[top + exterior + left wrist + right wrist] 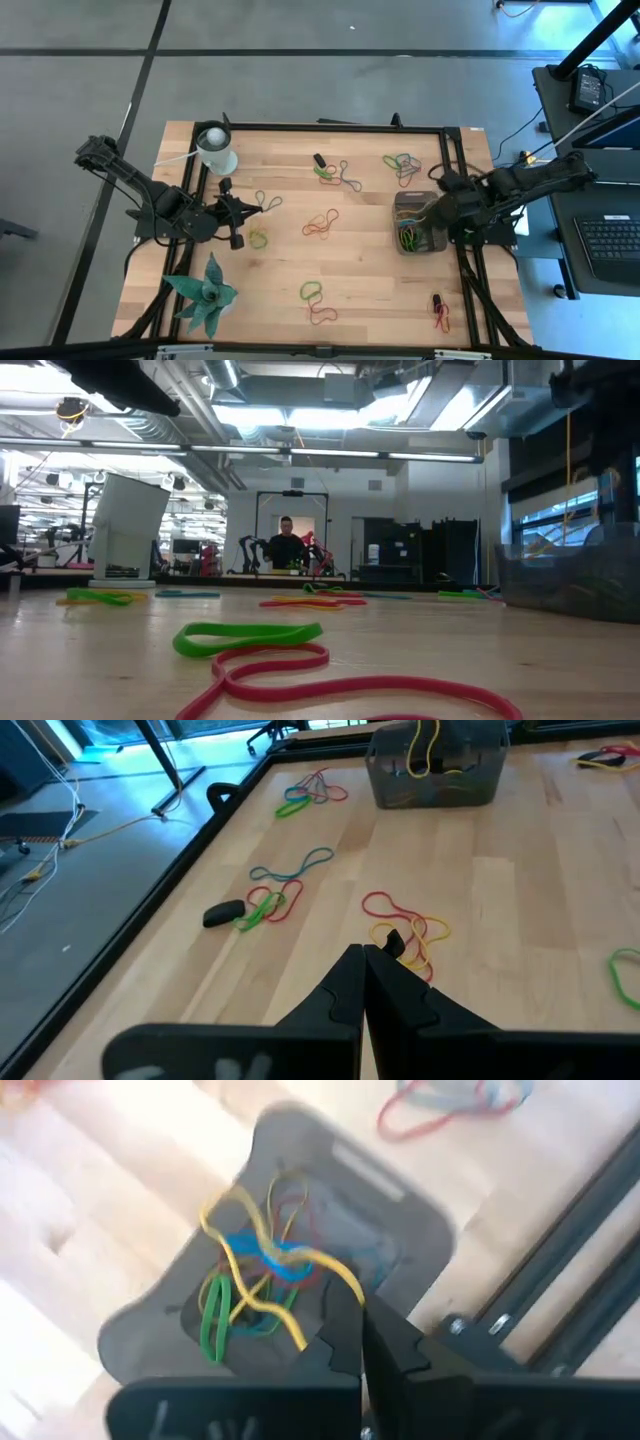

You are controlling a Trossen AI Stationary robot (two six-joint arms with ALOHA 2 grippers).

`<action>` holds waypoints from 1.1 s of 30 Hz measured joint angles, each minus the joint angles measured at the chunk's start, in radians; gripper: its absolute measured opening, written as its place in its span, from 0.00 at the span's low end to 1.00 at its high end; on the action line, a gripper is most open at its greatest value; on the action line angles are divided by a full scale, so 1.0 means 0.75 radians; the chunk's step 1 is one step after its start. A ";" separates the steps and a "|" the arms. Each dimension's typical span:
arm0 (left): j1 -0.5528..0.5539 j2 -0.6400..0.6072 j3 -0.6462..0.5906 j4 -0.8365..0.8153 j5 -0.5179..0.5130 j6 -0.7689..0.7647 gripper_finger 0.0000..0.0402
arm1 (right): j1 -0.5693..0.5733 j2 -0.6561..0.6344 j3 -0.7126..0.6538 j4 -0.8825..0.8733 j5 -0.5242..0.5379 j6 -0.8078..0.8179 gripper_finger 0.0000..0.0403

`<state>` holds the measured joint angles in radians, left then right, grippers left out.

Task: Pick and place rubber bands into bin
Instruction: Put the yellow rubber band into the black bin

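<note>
Right wrist view: closed right end effector [362, 1342] over bin [420, 1230].

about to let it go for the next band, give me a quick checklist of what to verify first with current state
1. Right gripper over the bin: ok, it hangs above the bin's inside.
2. Right gripper free of bands: not ok, it is shut on a yellow band trailing into the bin.
3. Left gripper empty: ok, shut with nothing between the fingers.
4. Bands left on the table: ok, several clusters, e.g. the red and yellow bands just ahead of the left gripper.
5. White cup and plant clear of the left gripper: ok.
</note>
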<state>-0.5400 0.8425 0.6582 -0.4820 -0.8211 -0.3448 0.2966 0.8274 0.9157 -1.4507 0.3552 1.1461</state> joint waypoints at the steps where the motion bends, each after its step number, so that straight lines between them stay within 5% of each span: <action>1: 0.000 0.000 0.000 0.000 0.000 -0.008 0.00 | 0.000 0.000 0.022 -0.013 0.027 0.000 0.00; 8: 0.000 0.000 0.000 0.000 0.000 -0.013 0.00 | 0.000 0.001 0.056 -0.060 0.095 -0.034 0.00; 17: 0.000 0.000 0.000 -0.001 0.000 -0.013 0.00 | 0.000 0.005 -0.146 0.096 0.156 -0.034 0.00; 27: 0.000 0.000 0.000 -0.001 0.001 -0.013 0.00 | -0.001 0.005 -0.506 0.657 0.164 -0.036 0.00; 33: -0.001 0.000 0.000 -0.001 0.005 -0.013 0.00 | -0.002 0.005 -0.549 0.703 0.112 0.040 0.08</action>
<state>-0.5404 0.8425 0.6582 -0.4824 -0.8177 -0.3542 0.2949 0.8314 0.5041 -0.9235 0.4394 1.1762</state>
